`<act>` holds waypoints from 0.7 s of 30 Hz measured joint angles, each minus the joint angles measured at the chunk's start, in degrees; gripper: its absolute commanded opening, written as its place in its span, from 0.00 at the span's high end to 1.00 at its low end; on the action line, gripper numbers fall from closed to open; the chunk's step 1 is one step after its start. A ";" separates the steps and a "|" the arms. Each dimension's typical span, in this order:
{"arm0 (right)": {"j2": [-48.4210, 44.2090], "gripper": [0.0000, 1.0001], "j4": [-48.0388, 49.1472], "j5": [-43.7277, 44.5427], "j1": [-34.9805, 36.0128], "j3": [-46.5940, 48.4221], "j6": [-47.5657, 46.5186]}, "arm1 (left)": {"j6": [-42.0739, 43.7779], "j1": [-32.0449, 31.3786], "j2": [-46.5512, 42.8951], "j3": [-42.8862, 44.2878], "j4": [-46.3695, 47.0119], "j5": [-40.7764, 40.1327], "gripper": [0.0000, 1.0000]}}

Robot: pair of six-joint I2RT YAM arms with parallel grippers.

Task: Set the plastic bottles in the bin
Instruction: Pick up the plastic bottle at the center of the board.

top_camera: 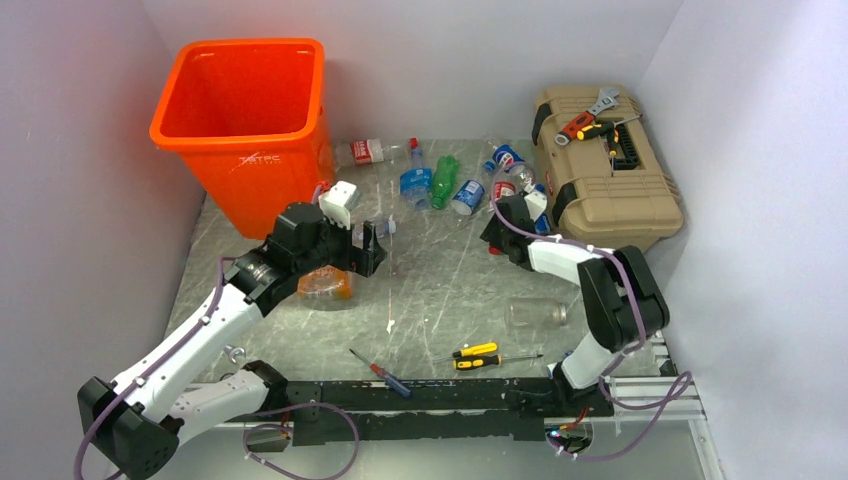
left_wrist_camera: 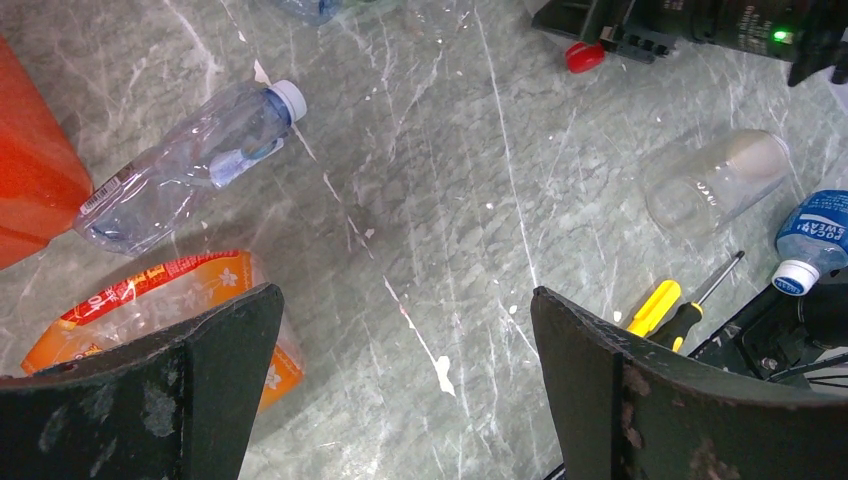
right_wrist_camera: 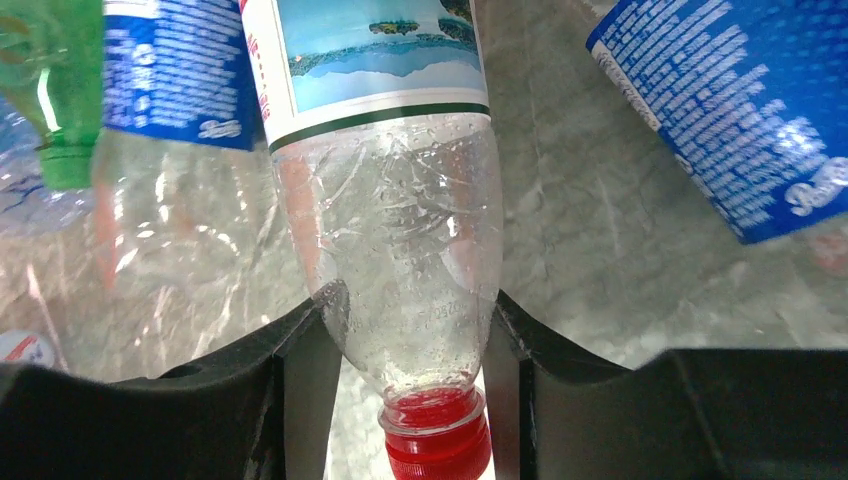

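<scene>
Bottles [top_camera: 415, 185] lie outside bin [top_camera: 262, 175]; right tool [right_wrist_camera: 415, 300] grips red-capped bottle [right_wrist_camera: 395, 200].

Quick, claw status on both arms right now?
Left claw: open, holding nothing.
Right claw: closed on the red-capped bottle.

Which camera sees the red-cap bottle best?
The right wrist view: the red-cap bottle fills it, pinched by the right gripper. The top view shows only a tiny bit; the left wrist, just its cap.
</scene>
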 measured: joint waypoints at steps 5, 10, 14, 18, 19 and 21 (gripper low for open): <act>-9.60 0.70 -0.33 -0.04 2.05 -4.13 -2.75 | 0.00 0.00 -0.90 -0.24 0.13 -1.53 0.01; -26.36 0.68 -0.33 -3.54 13.09 -8.50 -10.99 | 0.22 0.00 -5.03 -3.48 2.82 -4.39 0.01; -38.14 0.69 -3.04 -13.05 22.99 -10.14 -17.53 | 2.60 0.00 -12.09 -10.27 10.27 -3.06 0.01; -42.75 0.68 -11.45 -20.81 24.33 -9.22 -19.37 | 7.80 0.00 -20.06 -17.46 19.74 4.15 0.01; -42.86 0.68 -14.49 -22.51 24.33 -8.48 -19.47 | 9.66 0.00 -21.05 -18.36 21.09 6.08 0.00; -42.77 0.66 -20.96 -25.55 24.30 -6.38 -19.47 | 14.58 -0.09 -22.21 -19.28 23.76 11.02 0.01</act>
